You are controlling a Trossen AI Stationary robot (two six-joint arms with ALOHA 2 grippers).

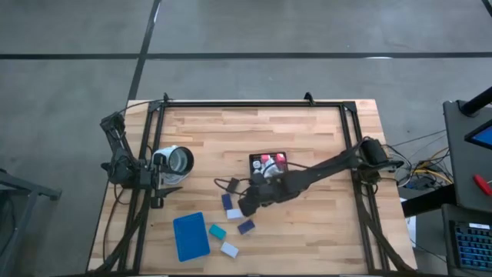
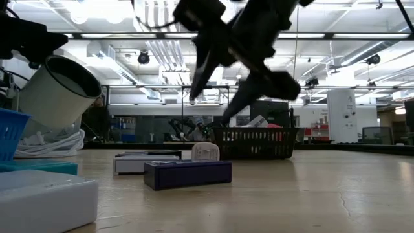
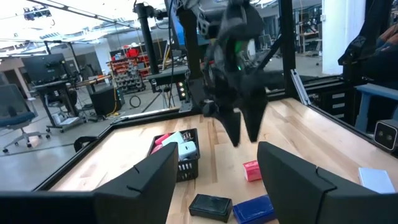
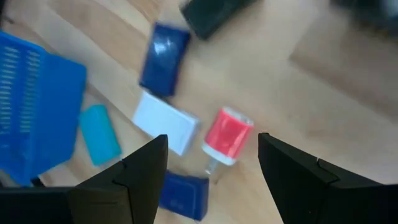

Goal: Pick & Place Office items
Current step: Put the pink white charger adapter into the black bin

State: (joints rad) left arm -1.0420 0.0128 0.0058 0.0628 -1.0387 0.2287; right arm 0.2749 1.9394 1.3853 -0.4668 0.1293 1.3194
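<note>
Small flat blocks lie on the wood table between the black mesh basket [image 1: 267, 165] and the blue tray [image 1: 191, 236]: a navy block [image 1: 246, 226], a white block [image 1: 234, 214], a teal block [image 1: 217, 231] and a black block [image 1: 231, 185]. My right gripper [image 1: 247, 206] hangs open above them, fingers pointing down, clear of the table in the low view [image 2: 213, 103]. In the right wrist view a red-and-white piece [image 4: 226, 137] lies on the table between its fingers [image 4: 211, 142], untouched. My left gripper [image 3: 217, 152] waits open at the table's left edge.
The basket [image 3: 180, 155] holds red, pink and white pieces. Another white block [image 1: 229, 248] lies near the table's near edge, beside the tray. A white cylinder [image 1: 175, 159] sits at the left arm. Bare wood lies to the right of the basket.
</note>
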